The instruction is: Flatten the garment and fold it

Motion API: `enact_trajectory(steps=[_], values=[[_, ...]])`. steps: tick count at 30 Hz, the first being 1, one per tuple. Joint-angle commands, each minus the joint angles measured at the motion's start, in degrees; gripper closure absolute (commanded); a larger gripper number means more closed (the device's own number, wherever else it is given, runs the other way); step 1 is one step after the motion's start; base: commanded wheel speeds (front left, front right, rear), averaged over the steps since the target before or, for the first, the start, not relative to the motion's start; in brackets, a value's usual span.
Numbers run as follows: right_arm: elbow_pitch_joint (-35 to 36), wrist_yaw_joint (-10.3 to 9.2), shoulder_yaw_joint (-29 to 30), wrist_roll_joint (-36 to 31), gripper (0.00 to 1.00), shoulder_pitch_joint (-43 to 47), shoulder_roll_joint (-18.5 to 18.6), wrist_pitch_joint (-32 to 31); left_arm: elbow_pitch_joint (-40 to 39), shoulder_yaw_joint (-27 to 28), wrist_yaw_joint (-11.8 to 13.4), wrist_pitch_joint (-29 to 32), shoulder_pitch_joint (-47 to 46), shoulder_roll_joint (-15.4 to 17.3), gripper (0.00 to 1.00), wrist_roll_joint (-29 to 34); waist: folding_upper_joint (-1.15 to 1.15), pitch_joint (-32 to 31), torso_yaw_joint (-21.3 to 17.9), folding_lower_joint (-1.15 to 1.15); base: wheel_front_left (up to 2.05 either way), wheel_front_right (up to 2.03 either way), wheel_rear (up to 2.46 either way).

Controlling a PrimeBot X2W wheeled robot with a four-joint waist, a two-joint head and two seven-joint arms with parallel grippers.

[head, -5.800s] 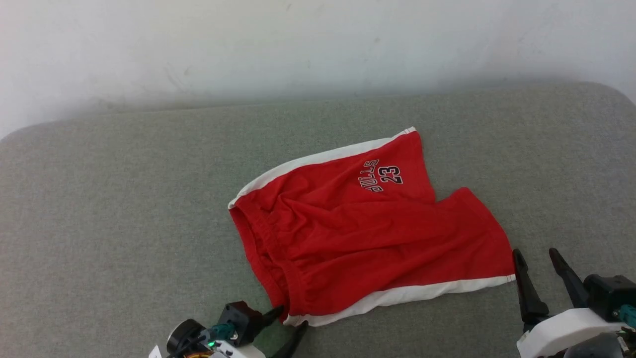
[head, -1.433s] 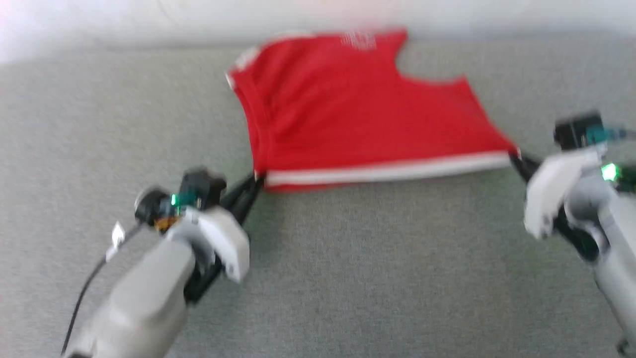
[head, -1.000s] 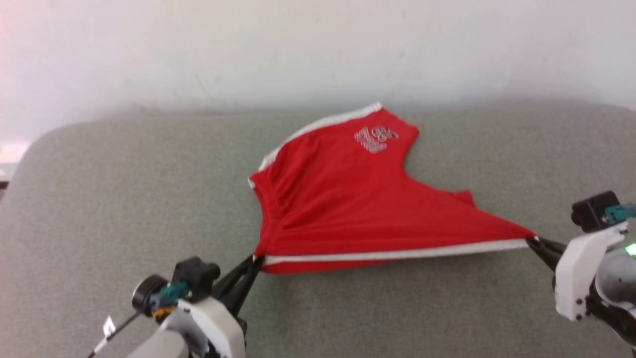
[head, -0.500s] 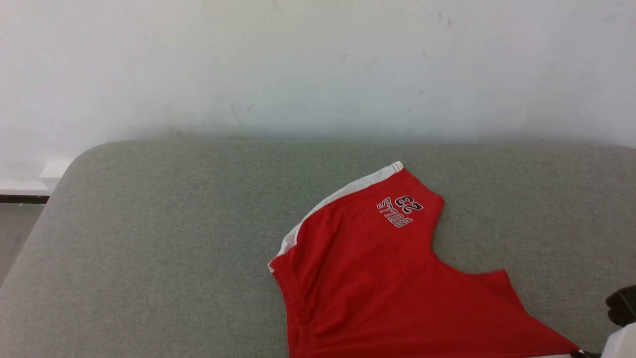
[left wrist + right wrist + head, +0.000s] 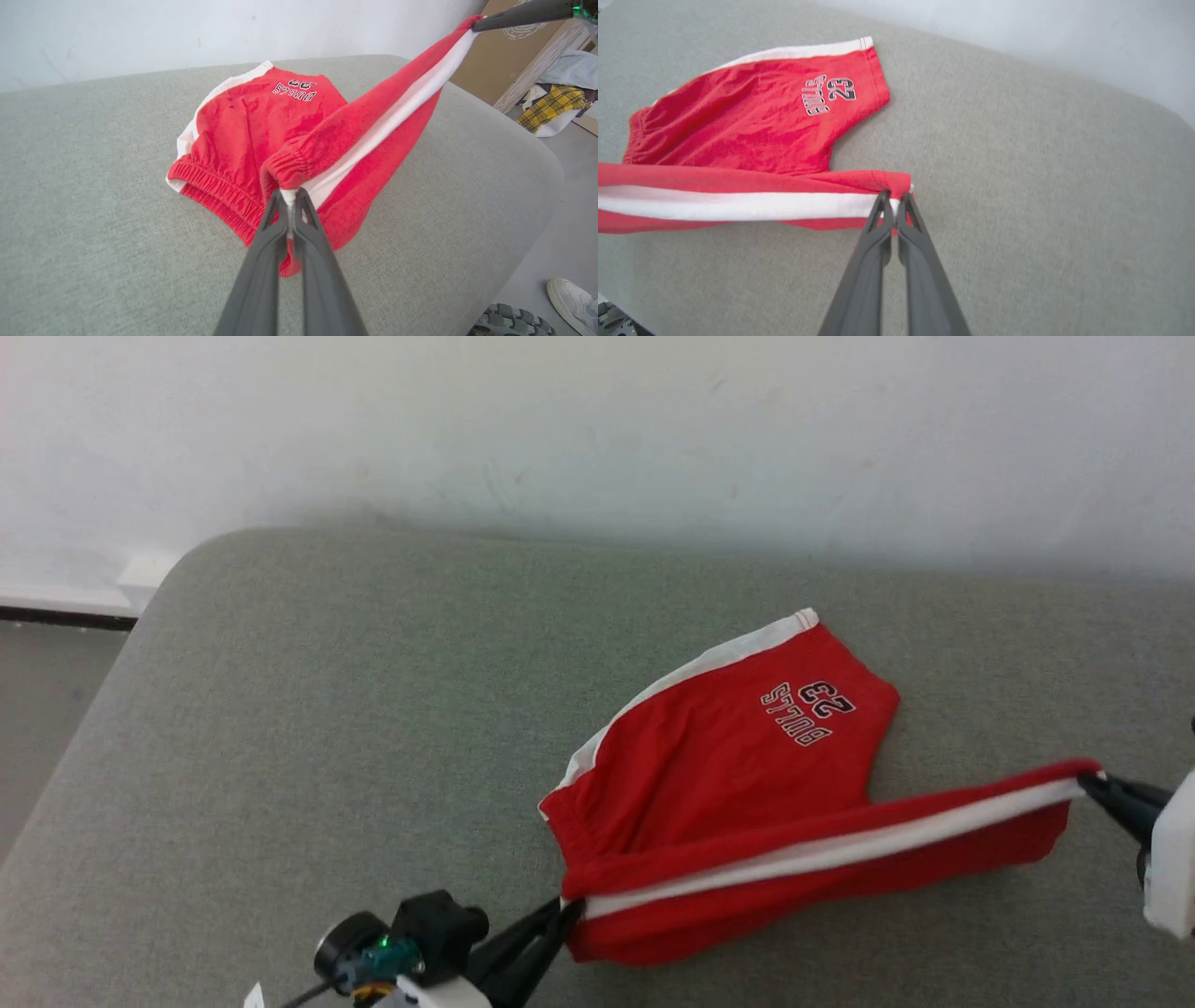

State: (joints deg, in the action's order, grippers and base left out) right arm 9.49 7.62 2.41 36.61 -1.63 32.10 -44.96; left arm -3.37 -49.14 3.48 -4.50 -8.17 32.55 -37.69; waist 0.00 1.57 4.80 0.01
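Counted: one red garment [image 5: 728, 775], bearing two white side stripes, the far stripe [image 5: 691, 674] and the near stripe [image 5: 822, 849], and one lettering block [image 5: 810, 712]. Two grippers: left gripper [image 5: 563, 907], right gripper [image 5: 1090, 782]. One grey cushion [image 5: 327, 709]. One white shoe [image 5: 572, 298].

Lighting bright, even and diffuse. White wall [image 5: 597, 420] close to washed out in the head view. A soft shadow lies on the grey cushion [image 5: 327, 709] under the lifted side of the red shorts [image 5: 728, 756]. Head view sharp. Wrist views bow the cushion's edges; right wrist view slightly soft.
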Motion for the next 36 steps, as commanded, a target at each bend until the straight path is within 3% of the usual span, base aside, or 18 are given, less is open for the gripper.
enact_trajectory(steps=[1, 11, 18, 34, 35, 36], values=[[-0.71, -0.13, -0.33, -0.42, 1.00, -2.51, -0.02, -0.30, 0.06, 0.59, -0.51, -0.30, -1.59, -0.33, 1.00, 0.49, 0.00, 3.65, 2.54, -0.01, 0.00, 0.00, 0.00], [-14.41, -0.13, -8.82, -2.93, 1.00, -24.90, -0.91, -1.70, 4.01, 2.98, -2.05, -1.11, -12.33, -3.70, 1.00, 2.01, 0.00, 13.16, 6.47, -0.01, 0.00, 0.00, 0.00], [-26.58, -0.13, -14.24, -5.86, 1.00, -37.64, -0.89, 1.11, 9.39, 2.89, -3.60, -2.42, -18.68, -7.76, 1.00, 2.97, 0.00, 18.08, 9.19, -0.01, 0.00, 0.00, 0.00], [-44.25, -0.13, -25.07, -8.38, 1.00, -50.94, 0.80, 11.76, 18.72, 1.46, -6.17, -6.79, -24.71, -14.41, 1.00, 3.80, 0.00, 22.82, 13.17, -0.01, 0.00, 0.00, 0.00], [-45.01, -0.13, -25.63, -8.58, 0.79, -51.31, 0.84, 12.65, 19.25, 1.40, -6.27, -6.95, -25.02, -14.69, 1.00, 3.83, 0.00, 22.94, 13.23, -0.01, 0.00, 0.00, 0.00], [-45.63, -0.13, -26.23, -8.85, 0.50, -51.65, 0.90, 13.89, 19.79, 1.37, -6.36, -7.11, -25.31, -15.00, 1.00, 3.84, 0.00, 23.02, 13.27, -0.01, 0.00, 0.00, 0.00]])
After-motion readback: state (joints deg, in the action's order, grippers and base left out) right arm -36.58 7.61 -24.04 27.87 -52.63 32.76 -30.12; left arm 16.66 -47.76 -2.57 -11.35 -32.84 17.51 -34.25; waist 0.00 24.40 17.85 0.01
